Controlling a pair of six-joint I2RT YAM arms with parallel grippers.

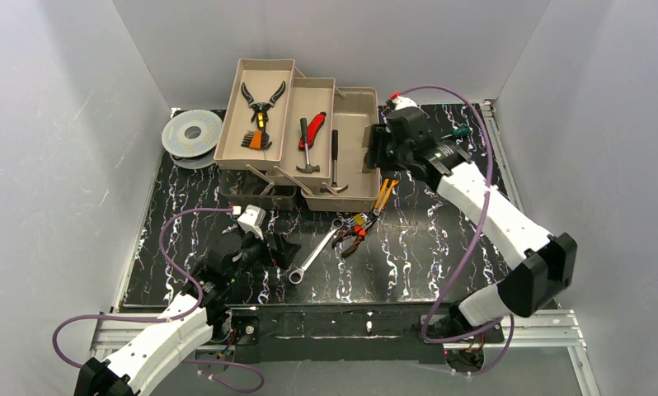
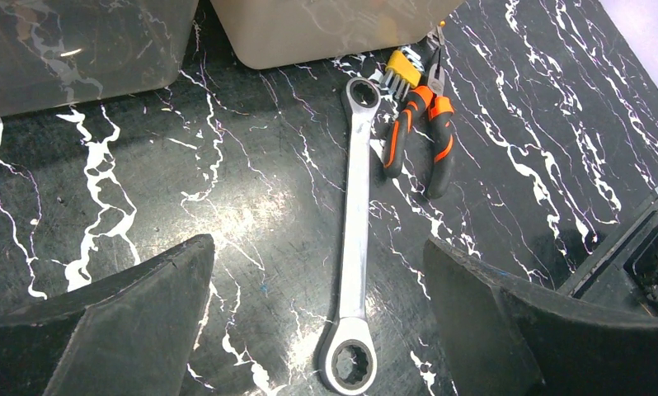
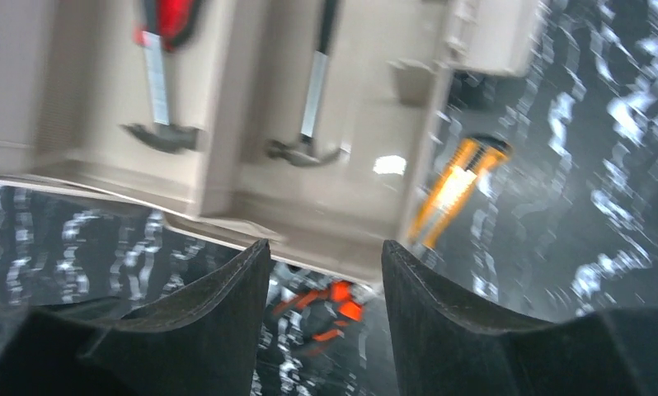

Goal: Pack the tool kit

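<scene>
Two hammers already lie in the open tan toolbox (image 1: 352, 115) at the back of the black marbled table (image 1: 425, 247): one (image 1: 334, 165) in the main compartment and one (image 1: 307, 153) in the middle fold-out tray (image 1: 319, 89), beside a red knife (image 1: 316, 125). The far left tray (image 1: 233, 115) holds black pliers (image 1: 261, 103) and an orange comb-like set (image 1: 256, 140). Out on the table in front of the box lie the wrench (image 2: 356, 223) and, just to its right, the orange pliers (image 2: 420, 136), with a small yellow bit holder (image 2: 400, 68) between their far ends. An orange-and-yellow utility knife lies against the box's right front corner. The box's near wall stands between these loose pieces and the compartments, and the smoky lid (image 2: 70, 49) lies low in front of the left tray. A round grey wire spool (image 1: 192, 132) sits left of the trays, just beside them. The left tool (image 2: 317, 247) hangs low over the table with its jaws spread wide and empty, the wrench's near ring end lying below, between its fingers. The right tool (image 3: 326, 247) hovers over the box's right front edge, jaws partway apart, nothing between them.
</scene>
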